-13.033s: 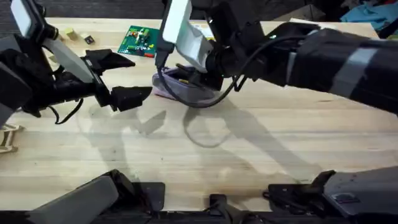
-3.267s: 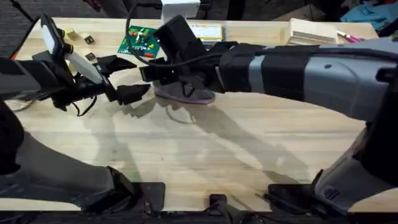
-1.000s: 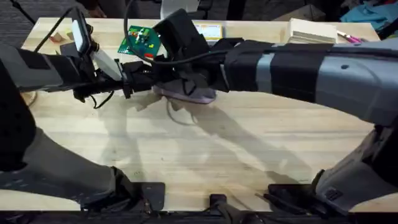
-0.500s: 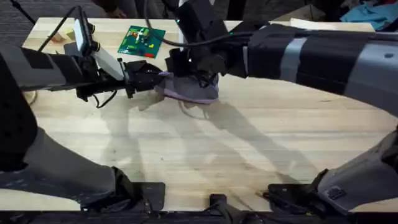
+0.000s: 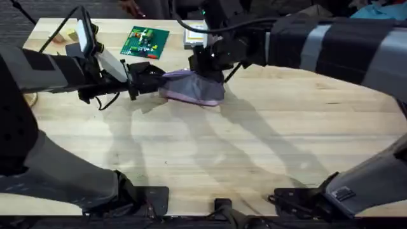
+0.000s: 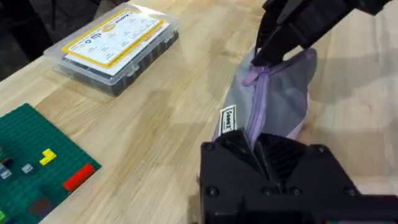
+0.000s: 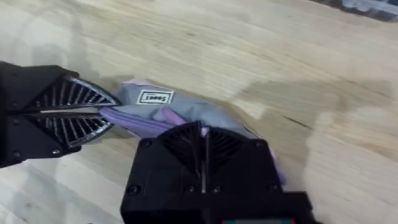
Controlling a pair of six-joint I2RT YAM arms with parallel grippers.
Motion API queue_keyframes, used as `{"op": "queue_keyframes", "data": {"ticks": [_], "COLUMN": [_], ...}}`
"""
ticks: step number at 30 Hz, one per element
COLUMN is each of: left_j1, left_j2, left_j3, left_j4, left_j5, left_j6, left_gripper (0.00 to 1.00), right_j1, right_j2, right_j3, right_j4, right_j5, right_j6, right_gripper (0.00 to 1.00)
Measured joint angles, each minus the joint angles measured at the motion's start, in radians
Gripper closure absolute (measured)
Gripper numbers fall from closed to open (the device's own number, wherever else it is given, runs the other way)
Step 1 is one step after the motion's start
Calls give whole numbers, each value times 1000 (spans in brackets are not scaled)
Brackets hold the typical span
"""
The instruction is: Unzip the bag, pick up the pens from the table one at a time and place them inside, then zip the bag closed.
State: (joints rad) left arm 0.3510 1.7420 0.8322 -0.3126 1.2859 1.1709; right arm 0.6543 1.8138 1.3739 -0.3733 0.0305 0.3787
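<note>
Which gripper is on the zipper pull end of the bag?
The right gripper, pinching the purple pull at the far end. The left gripper clamps the bag at the end by the label.

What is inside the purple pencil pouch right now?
Cannot be told: the pouch is zipped along its visible length, so the fabric hides the inside. The left end effector grips one end and the right end effector pinches the zipper pull.

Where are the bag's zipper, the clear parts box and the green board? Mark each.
zipper [image 6: 258,99], left wrist view, on the purple teeth mid-bag.
clear parts box [image 6: 115,46], left wrist view, on its yellow label.
green board [image 5: 145,41], overhead view, at its centre.
</note>
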Motion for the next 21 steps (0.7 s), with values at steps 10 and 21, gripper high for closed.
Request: {"op": "queue_keyframes", "data": {"ticks": [10,21], "left_j1": [-28,25], "left_j2": [0,8], "left_j3": [0,-1], "left_j4": [-7,-6], "left_j5": [21,-24], "left_j6": [0,0], "left_gripper": [958,958], "right_j1": [-64,-265], "right_j2": [-56,-73], "right_j3": [3,2], "right_j4": [-131,-270], "right_j5": [32,254], "right_j6": [-37,-58], "right_gripper": [970,969]}}
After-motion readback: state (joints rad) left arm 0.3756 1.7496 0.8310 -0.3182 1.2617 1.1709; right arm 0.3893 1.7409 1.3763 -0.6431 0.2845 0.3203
